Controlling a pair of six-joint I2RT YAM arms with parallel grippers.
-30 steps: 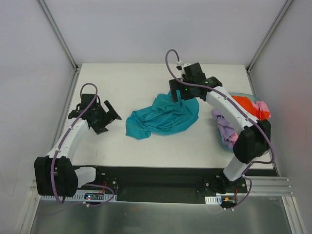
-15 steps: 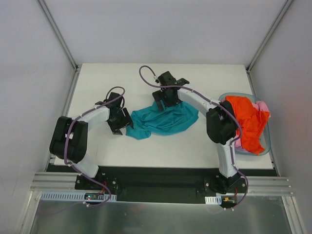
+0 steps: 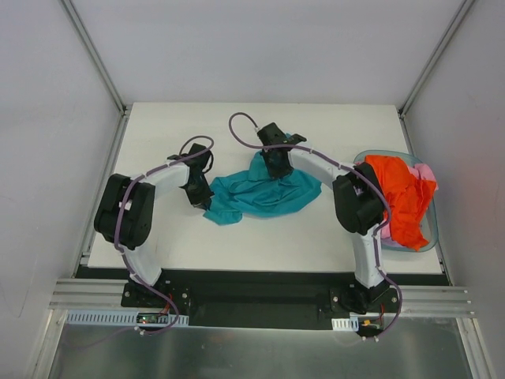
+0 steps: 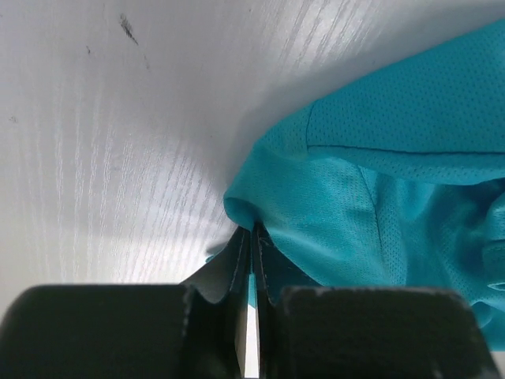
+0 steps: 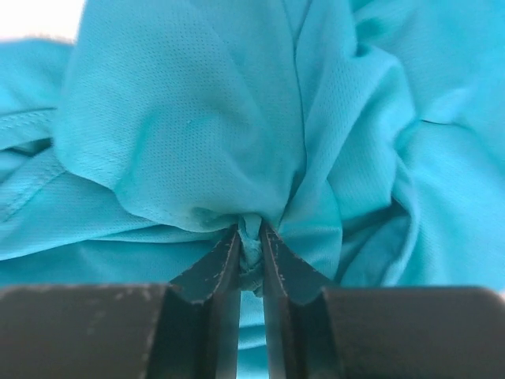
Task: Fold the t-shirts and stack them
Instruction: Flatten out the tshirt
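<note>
The teal t-shirt [image 3: 264, 192] lies crumpled near the middle of the table [image 3: 189, 130]. Its long axis runs left to right, tilting a little toward the far side at its right end. The left fingers [image 4: 234, 264] are closed on a thin fold at the shirt's left tip, so the cloth spreads rightward away from them. The right fingers [image 5: 217, 272] are pinched shut on a gathered bunch near the middle of the shirt, with the rest of the fabric lying all around them. Both arms have cloth in hand, so neither is nearer. The two holds sit apart along the long axis, which probably suits drawing the shirt out flat. Whether either hold is on a hem, sleeve or collar cannot be told. Well to the right, a basket [image 3: 422, 243] holds an orange t-shirt [image 3: 394, 193] and a pink one [image 3: 426, 175].
</note>
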